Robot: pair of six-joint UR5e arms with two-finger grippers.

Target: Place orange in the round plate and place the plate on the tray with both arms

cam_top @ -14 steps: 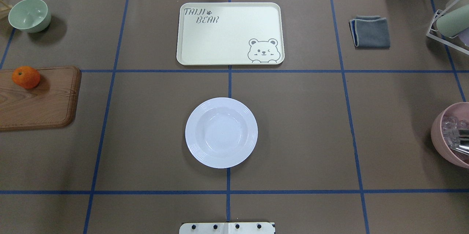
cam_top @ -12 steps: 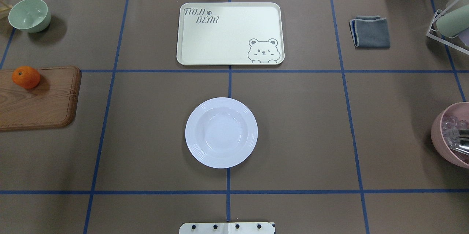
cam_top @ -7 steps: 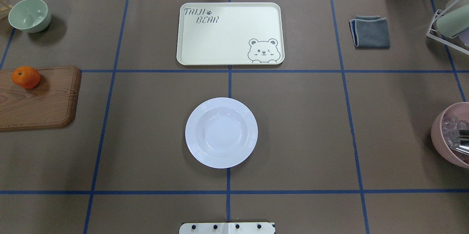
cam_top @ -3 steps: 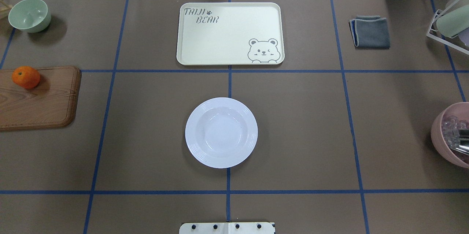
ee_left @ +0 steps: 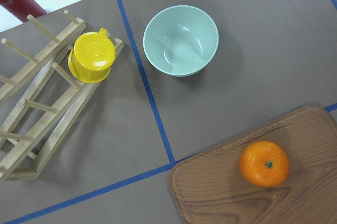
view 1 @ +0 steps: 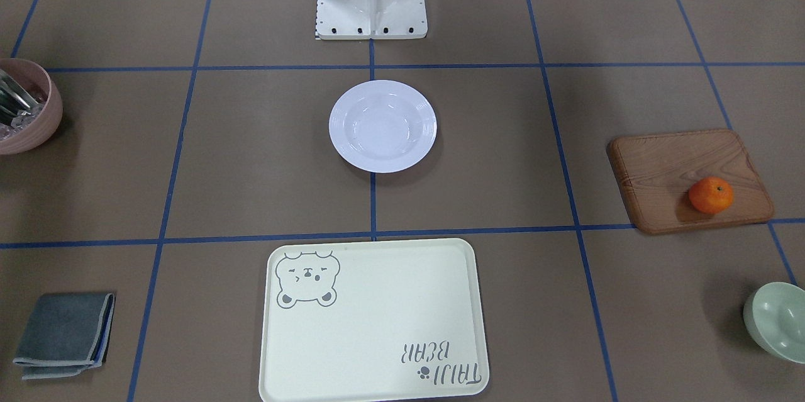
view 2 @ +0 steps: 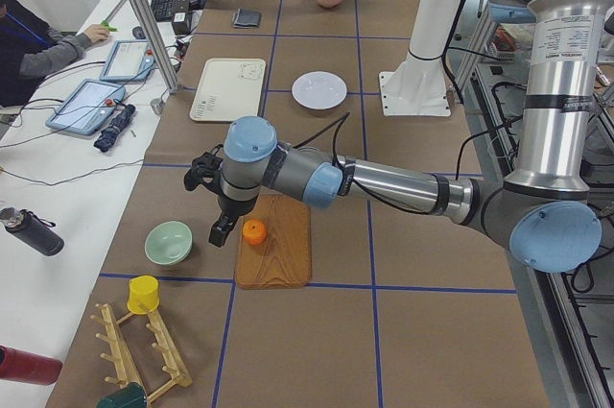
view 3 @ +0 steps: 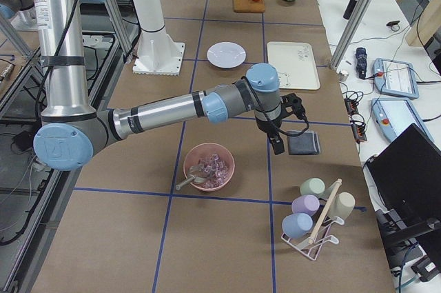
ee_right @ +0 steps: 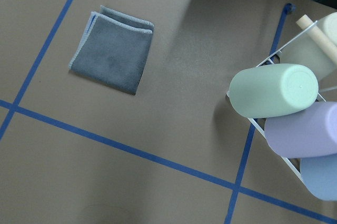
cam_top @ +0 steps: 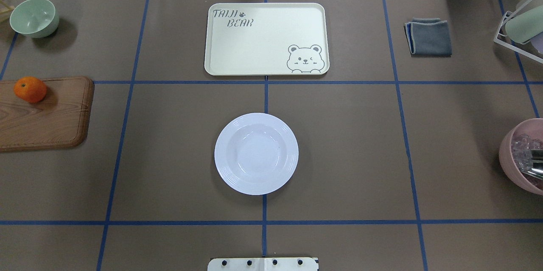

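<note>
The orange (cam_top: 30, 89) (ee_left: 264, 163) lies on the far corner of a brown wooden board (cam_top: 46, 118) at the table's left end. The empty white round plate (cam_top: 256, 153) (view 1: 382, 126) stands in the middle of the table, near the robot's base. Beyond it lies the cream tray (cam_top: 266, 39) (view 1: 371, 320), with nothing on it. My left gripper (view 2: 218, 233) hangs above the table just beside the orange (view 2: 253, 230). My right gripper (view 3: 276, 145) hovers by the grey cloth. Both show only in the side views, and they are open.
A pale green bowl (cam_top: 34, 17) sits far left, near a wooden rack holding a yellow cup (ee_left: 92, 58). At the right are a folded grey cloth (cam_top: 429, 36), a pink bowl (cam_top: 524, 156) and a wire rack of cups (cam_top: 519, 25). A person (view 2: 38, 43) sits at a side desk.
</note>
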